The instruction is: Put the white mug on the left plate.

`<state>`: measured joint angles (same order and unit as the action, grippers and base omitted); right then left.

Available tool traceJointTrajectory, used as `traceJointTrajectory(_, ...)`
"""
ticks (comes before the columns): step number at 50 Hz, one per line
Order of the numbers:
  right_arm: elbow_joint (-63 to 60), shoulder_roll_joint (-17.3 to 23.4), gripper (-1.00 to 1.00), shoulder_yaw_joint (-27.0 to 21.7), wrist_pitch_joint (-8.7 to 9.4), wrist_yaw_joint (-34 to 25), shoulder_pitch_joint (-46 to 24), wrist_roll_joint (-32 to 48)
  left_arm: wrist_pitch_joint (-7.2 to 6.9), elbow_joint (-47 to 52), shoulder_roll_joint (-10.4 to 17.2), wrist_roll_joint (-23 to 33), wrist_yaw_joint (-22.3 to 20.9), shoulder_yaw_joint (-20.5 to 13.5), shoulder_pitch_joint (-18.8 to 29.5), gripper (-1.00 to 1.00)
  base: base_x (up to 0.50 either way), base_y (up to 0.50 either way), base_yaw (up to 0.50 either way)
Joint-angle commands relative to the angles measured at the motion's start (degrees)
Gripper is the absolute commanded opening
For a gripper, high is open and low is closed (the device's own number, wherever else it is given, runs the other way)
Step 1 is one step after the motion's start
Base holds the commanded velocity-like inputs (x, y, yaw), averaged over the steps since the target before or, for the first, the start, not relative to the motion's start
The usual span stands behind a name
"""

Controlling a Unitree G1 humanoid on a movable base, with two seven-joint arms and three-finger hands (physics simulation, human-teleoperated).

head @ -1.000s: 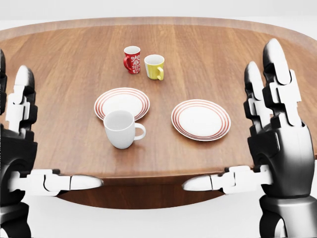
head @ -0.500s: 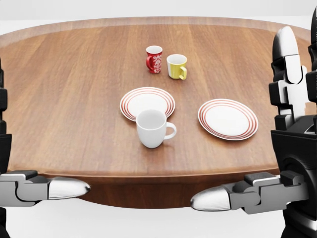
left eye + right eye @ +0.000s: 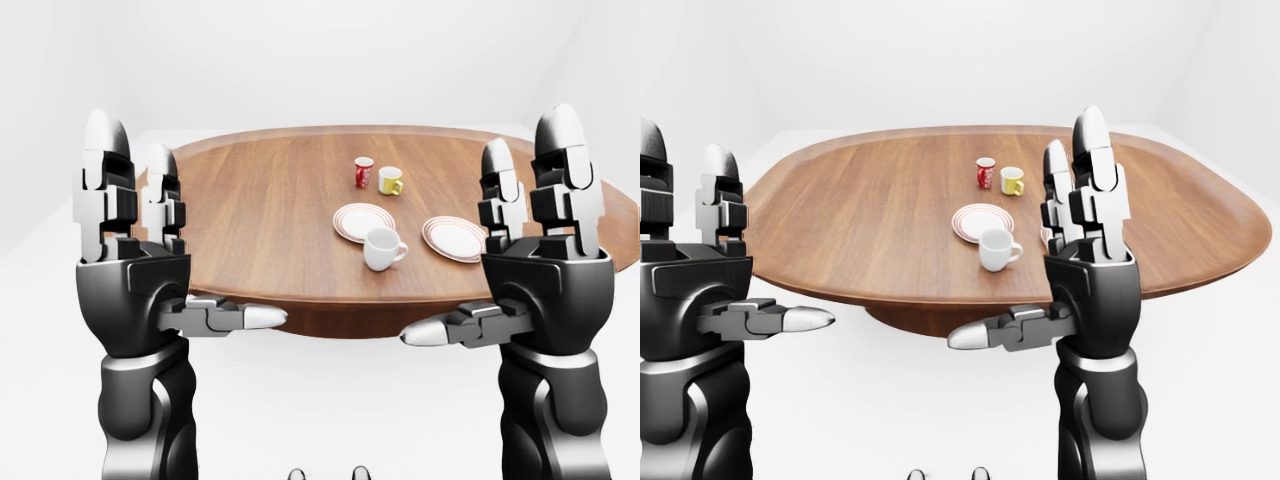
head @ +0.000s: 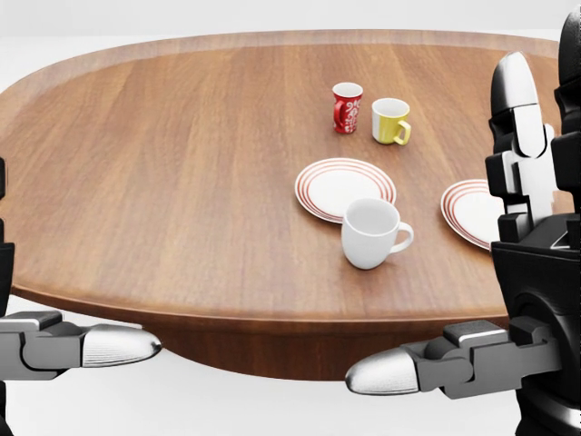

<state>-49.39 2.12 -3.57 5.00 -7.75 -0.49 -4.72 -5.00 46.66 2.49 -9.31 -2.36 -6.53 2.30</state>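
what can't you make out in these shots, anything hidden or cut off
- Right plate: in the head view its right part is hidden by the right hand; in the right-eye view it is almost wholly covered.
- Left hand: cut off by the head view's left edge.
- Red mug: white pattern too small to read.

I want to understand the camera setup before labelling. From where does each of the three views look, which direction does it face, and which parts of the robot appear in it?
Head view: on the head, tilted down at the oval wooden table and white mug; only thumbs and right fingers show.
Left-eye view: on the head, facing ahead over the table; both raised open hands, left hand and right hand, with forearms.
Right-eye view: same pair; the right hand hides most of the right red-rimmed plate.
Shared: all show the white mug beside the left red-rimmed plate, red mug and yellow mug.
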Motion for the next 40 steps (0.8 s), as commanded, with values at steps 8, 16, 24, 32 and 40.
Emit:
traceJointTrajectory(8,0.4,-0.4,1.0,0.5,0.0,-0.7,0.5,0.8,0.0,0.4,0.0,-0.1,0.0,0.0,0.0,1.0,0.0,0.05,0.0)
traceJointTrajectory(16,-0.7,-0.3,1.0,-0.5,0.0,-0.5,0.5,-2.5,0.0,0.9,0.1,-0.3,0.0,-0.2,0.0,1.0,0.17,0.0,0.0)
traceJointTrajectory(24,-0.9,0.0,1.0,-0.5,0.0,-0.3,0.4,-2.9,0.0,0.9,0.1,-0.3,-0.1,-0.2,-0.1,1.0,0.5,0.0,0.0)
traceJointTrajectory(32,-0.9,0.0,1.0,-0.3,0.0,-0.4,0.4,-2.8,0.0,0.8,0.1,-0.4,-0.1,-0.4,0.0,1.0,0.5,0.0,0.0)
traceJointTrajectory(40,-1.2,0.1,1.0,0.2,0.0,-0.8,0.6,-2.4,0.0,0.7,0.1,-0.3,-0.2,-0.3,-0.1,1.0,0.5,0.0,0.0)
